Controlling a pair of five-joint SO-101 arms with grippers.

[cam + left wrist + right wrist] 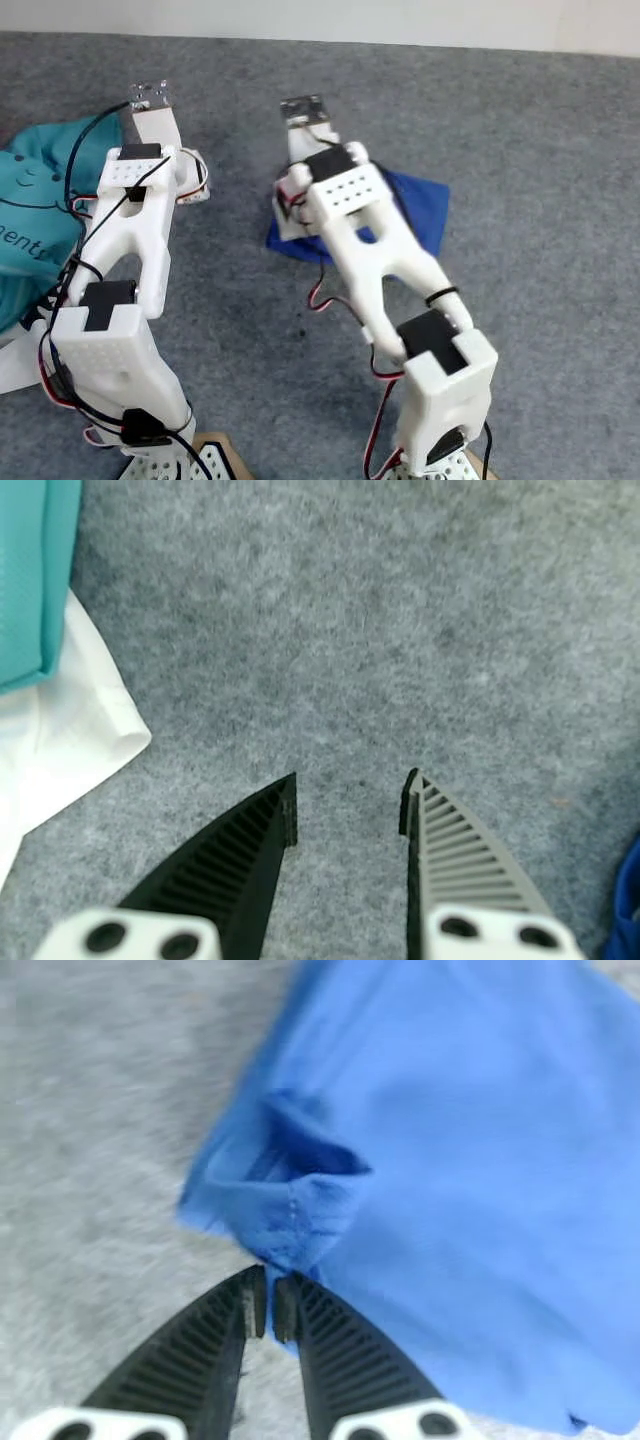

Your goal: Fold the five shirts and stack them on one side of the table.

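A blue shirt (470, 1180) lies folded on the grey table, and its far side (420, 205) shows from under the right arm in the high view. My right gripper (270, 1305) is shut on a bunched corner of the shirt's edge, with blue fabric pinched between the tips. A teal shirt (35, 215) lies at the table's left edge, with a white shirt (60, 740) beside it. My left gripper (350, 805) hangs open over bare grey surface, to the right of the white shirt, with nothing between its fingers (250, 830).
The grey felt-like table surface (520, 130) stretches free to the right and at the back. White cloth (15, 365) pokes out at the lower left by the left arm's base. Both arms' cables hang close to the arms.
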